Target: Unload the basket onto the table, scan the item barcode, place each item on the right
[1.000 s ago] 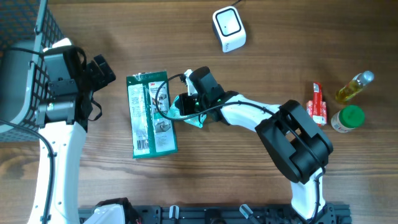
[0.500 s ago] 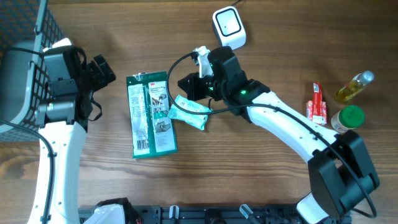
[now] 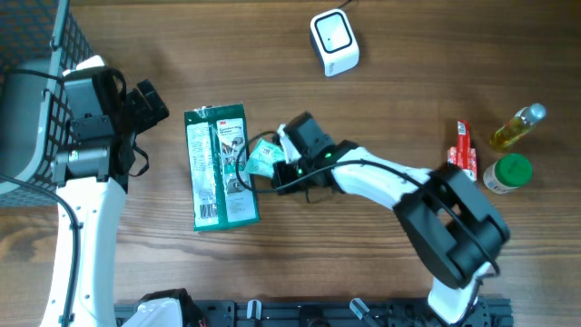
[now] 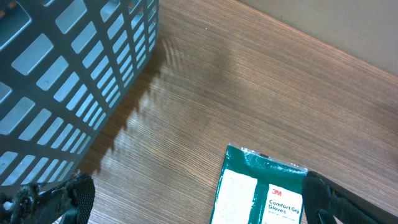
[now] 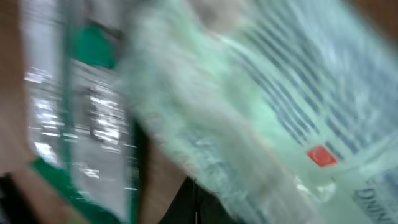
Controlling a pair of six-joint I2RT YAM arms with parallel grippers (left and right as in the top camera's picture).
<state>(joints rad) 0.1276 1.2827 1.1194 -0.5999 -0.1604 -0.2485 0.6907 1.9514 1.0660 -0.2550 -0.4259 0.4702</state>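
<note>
Near centre, pale packet [image 3: 263, 156], far right, yellow-liquid bottle [image 3: 516, 127], green-lidded jar [image 3: 507, 174], basket [image 3: 77, 41] left

- Table [image 3: 408, 82]: warm brown wood grain.
- Flat packet [image 3: 221, 166]: dark green, white panels.
- Pouch [image 3: 262, 156]: pale mint, dark print, small red mark.
- Scanner [image 3: 334, 42]: white.
- Basket [image 4: 62, 81]: grey-blue lattice.
- Tube [image 3: 465, 152]: red and white.
- Bottle [image 3: 517, 126]: yellow.
- Jar [image 3: 508, 173]: green lid.
</note>
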